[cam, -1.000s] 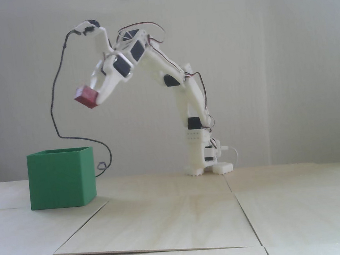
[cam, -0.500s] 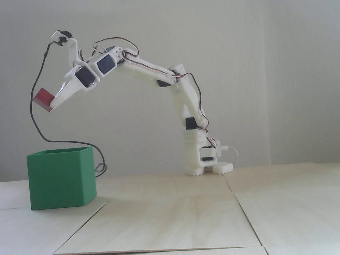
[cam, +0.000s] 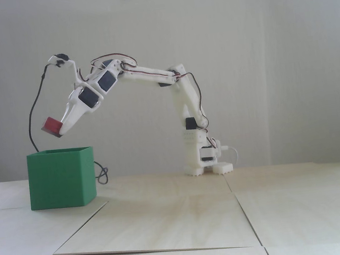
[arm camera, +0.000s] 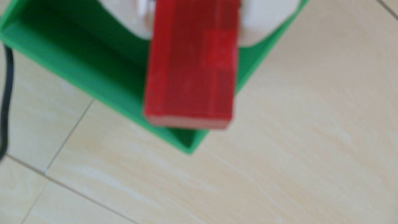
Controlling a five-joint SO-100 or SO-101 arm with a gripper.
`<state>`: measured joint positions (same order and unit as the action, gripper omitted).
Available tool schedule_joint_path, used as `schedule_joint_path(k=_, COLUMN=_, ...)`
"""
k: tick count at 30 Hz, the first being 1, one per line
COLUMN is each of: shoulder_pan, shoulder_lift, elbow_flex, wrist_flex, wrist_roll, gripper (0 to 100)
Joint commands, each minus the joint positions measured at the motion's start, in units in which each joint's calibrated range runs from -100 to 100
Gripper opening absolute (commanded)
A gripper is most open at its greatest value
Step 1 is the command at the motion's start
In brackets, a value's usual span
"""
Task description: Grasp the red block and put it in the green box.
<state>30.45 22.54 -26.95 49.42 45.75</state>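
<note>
Small dark-red cube block [cam: 51, 126] pinched by white gripper [cam: 60, 130], clear above large green open box [cam: 61, 181] rim; black cable [cam: 35, 106] hangs left.

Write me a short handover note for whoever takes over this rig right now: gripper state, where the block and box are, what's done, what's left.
Gripper: shut on the red block, tilted, held in the air.
Green box: upright on the table, open top, left of the arm's base in the fixed view.
Block position: above the box opening, clear of the rim; in the wrist view the red block overlaps the box's interior, just short of its near corner.
Done: pick and carry.
Left: probably centre slightly over the opening, open the gripper, withdraw.
</note>
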Motion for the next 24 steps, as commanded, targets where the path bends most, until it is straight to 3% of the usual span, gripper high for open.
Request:
schedule_joint_path(k=1, shoulder_pan=-0.2, shoulder_lift=-12.9, elbow_flex=2.4, wrist_flex=-2.1, wrist_roll=-0.3, gripper=2)
schedule_joint_path(k=13, shoulder_pan=-0.7, shoulder_lift=-19.9, elbow_flex=10.0, wrist_flex=-2.1, wrist_roll=-0.3, gripper=3)
schedule_joint_path(k=18, shoulder_pan=-0.5, shoulder_lift=-19.6, elbow_flex=10.0, wrist_flex=-2.1, wrist_roll=-0.3, gripper=15)
schedule_joint_path(k=24, shoulder_pan=-0.6, shoulder_lift=-19.5, elbow_flex=10.0, wrist_flex=-2.1, wrist_roll=0.1, gripper=16)
